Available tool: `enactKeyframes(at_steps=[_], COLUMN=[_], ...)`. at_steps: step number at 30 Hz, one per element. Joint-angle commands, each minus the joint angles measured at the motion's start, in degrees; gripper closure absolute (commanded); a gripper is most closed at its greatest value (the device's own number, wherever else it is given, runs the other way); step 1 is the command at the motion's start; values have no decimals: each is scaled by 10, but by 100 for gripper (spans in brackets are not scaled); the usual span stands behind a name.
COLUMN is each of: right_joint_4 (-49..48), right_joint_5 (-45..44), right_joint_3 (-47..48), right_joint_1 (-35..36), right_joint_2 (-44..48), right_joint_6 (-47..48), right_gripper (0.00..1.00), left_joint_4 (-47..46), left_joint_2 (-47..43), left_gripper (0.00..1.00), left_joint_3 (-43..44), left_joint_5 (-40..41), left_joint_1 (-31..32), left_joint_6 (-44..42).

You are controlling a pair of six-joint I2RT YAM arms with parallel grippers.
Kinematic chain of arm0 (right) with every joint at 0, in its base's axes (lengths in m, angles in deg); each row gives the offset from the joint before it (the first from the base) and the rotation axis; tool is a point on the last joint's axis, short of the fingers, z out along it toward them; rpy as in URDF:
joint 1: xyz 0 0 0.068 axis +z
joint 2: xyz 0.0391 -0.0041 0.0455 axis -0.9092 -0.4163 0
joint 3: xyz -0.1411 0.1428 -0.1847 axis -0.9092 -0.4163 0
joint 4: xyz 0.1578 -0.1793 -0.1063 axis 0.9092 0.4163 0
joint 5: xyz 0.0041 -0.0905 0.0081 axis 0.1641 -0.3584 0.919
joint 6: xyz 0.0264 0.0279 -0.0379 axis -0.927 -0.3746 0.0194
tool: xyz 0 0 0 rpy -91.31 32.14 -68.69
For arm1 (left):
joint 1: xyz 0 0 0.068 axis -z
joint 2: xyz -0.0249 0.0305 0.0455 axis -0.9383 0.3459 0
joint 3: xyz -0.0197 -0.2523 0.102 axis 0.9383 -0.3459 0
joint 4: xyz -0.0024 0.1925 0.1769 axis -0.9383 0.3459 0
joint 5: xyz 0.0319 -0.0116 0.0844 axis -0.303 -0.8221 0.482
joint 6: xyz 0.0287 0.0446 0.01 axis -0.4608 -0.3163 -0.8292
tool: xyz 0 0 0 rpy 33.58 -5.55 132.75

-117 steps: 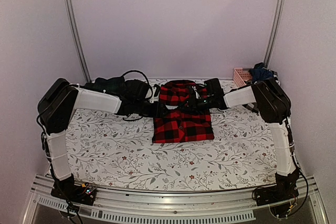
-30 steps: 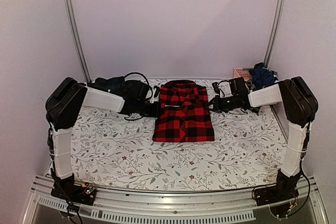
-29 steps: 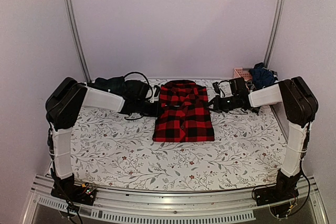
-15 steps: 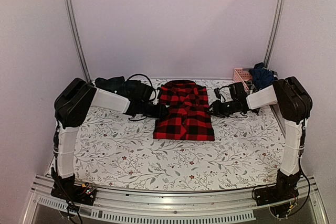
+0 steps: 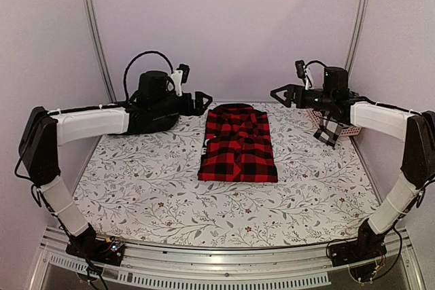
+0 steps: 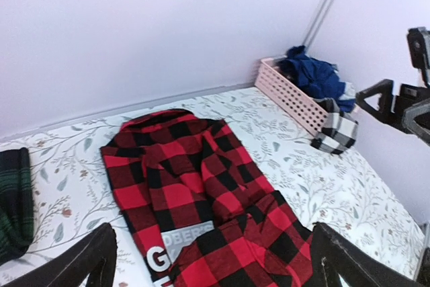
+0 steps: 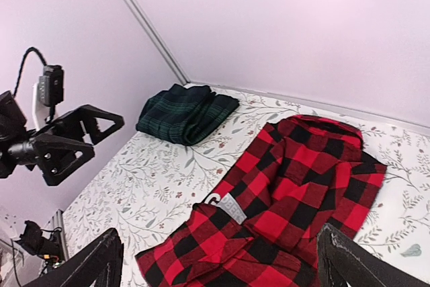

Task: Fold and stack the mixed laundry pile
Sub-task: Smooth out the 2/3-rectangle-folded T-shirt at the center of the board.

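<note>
your red-and-black flannel shirt (image 5: 238, 144) lies folded flat in the middle of the desk (image 5: 136, 195). its long axis runs from the near edge toward the back wall, collar at the far end, hem toward the arm bases. the left gripper (image 5: 202, 102) hovers just left of the collar, jaws spread wide and holding nothing. the right gripper (image 5: 279, 94) hangs to the collar's right, jaws likewise released and empty. the dark green tartan piece (image 7: 187, 112) sits folded at the far left corner. dark navy clothes (image 6: 310, 75) fill the pink basket (image 6: 285, 95) at the far right, with a black-and-white checked piece (image 6: 334, 132) hanging at its near end.
</note>
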Motion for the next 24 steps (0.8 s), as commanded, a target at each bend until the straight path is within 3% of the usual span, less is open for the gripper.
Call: enactKeyframes(at_steps=[1,4,8,17,20,24], right_joint_4=[-16,-76,-94,-240,-232,-189], right_joint_5=[163,195,187,217,195,165], right_joint_3=[-10,-48,-62,-94,-111,-126], right_joint_1=[-4,30,73,91,91,90], right_joint_2=[-55,-83,-120,-267,-301,-306], right_joint_6=[-64,-145,-177,-312,-315,-272], right_gripper=[1,1,1,5,5,6], left_joint_4=[21,-79,-128,-227,-266,-249], left_joint_2=[64,93,161,281,297,291], left_gripper=[0,0,0,0,0,0], left_joint_3=[30,1,18,-30,-83,-114], left_joint_5=[-207,-312,-375,-383,-361,-334], left_joint_1=[-2,32,76,56,41,41], left_joint_6=[10,78,142,271,322,318])
